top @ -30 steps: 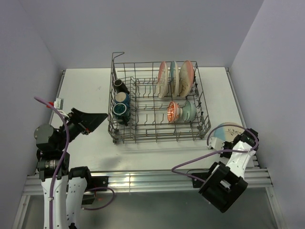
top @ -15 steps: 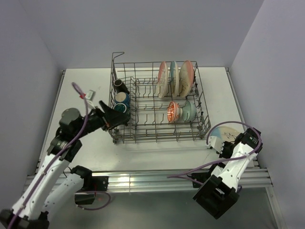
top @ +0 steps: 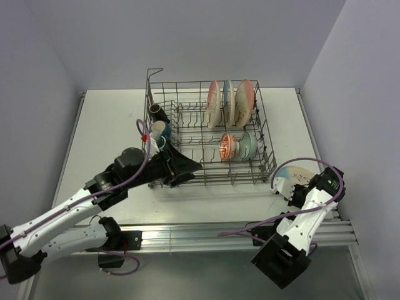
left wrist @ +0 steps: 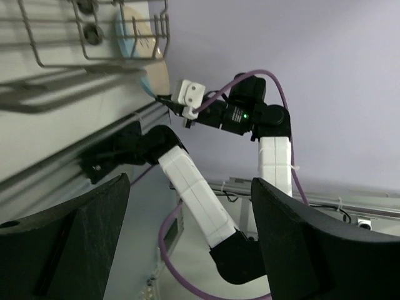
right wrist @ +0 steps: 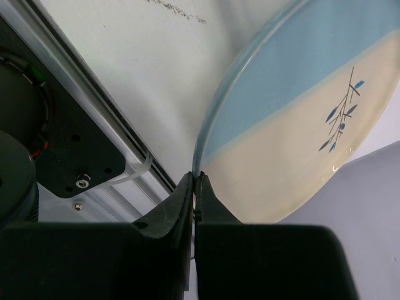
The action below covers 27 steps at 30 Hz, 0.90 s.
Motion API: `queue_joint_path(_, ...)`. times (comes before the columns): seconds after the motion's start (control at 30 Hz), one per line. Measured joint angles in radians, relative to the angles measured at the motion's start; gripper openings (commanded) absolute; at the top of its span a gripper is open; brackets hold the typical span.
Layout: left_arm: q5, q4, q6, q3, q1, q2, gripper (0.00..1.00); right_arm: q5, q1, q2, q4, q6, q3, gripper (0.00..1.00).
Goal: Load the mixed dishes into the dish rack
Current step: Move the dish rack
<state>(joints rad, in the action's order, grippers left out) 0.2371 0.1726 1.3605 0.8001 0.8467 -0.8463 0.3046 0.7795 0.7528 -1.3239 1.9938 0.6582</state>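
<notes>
The grey wire dish rack (top: pixel 267 136) stands mid-table and holds three upright plates (top: pixel 228 103), an orange-red bowl (top: pixel 227 146), a pale green bowl (top: pixel 247 145) and mugs (top: pixel 160 129) at its left end. A light blue and cream plate (top: pixel 289 177) with a twig motif is tilted up at the table's right front edge. My right gripper (top: pixel 295 192) is shut on its near rim, which the right wrist view shows pinched at the plate (right wrist: pixel 306 112) edge by the gripper (right wrist: pixel 196 182). My left gripper (top: pixel 189 167) is open and empty in the air above the rack's front, its fingers (left wrist: pixel 94 244) spread wide.
The white table (top: pixel 106 125) has a metal rail (top: pixel 206 234) along its near edge. Purple-grey walls close in the back and both sides. The left wrist view looks past the rack's corner (left wrist: pixel 94 37) toward the right arm (left wrist: pixel 272 137) and the held plate (left wrist: pixel 155 78).
My left arm has swung from the table's left side rightwards along the rack's front, gripper still open. My right gripper keeps its hold on the plate, its wrist shifting slightly.
</notes>
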Motion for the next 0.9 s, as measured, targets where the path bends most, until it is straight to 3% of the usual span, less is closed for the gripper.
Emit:
queue_joint_path(0.2, -0.145, -0.077, 0.113, -0.003, 0.285, -0.183, 0.86, 0.004, 0.0, -0.001, -0.004, 0.0, 0.0, 0.0)
queue_joint_path(0.37, -0.251, -0.148, 0.159, -0.035, 0.42, -0.345, 0.86, 0.021, 0.0, 0.002, -0.009, -0.004, 0.005, 0.0)
queue_joint_path(0.6, -0.396, -0.295, 0.213, -0.046, 0.475, -0.463, 0.83, 0.03, 0.0, -0.013, -0.012, -0.007, 0.006, 0.0)
queue_joint_path(0.77, -0.555, -0.402, 0.242, 0.022, 0.482, -0.617, 0.81, 0.029, 0.0, -0.029, -0.02, -0.007, 0.006, 0.0)
queue_joint_path(0.9, -0.591, -0.523, 0.253, 0.108, 0.5, -0.75, 0.78, 0.029, 0.0, -0.029, -0.029, -0.007, 0.013, 0.0)
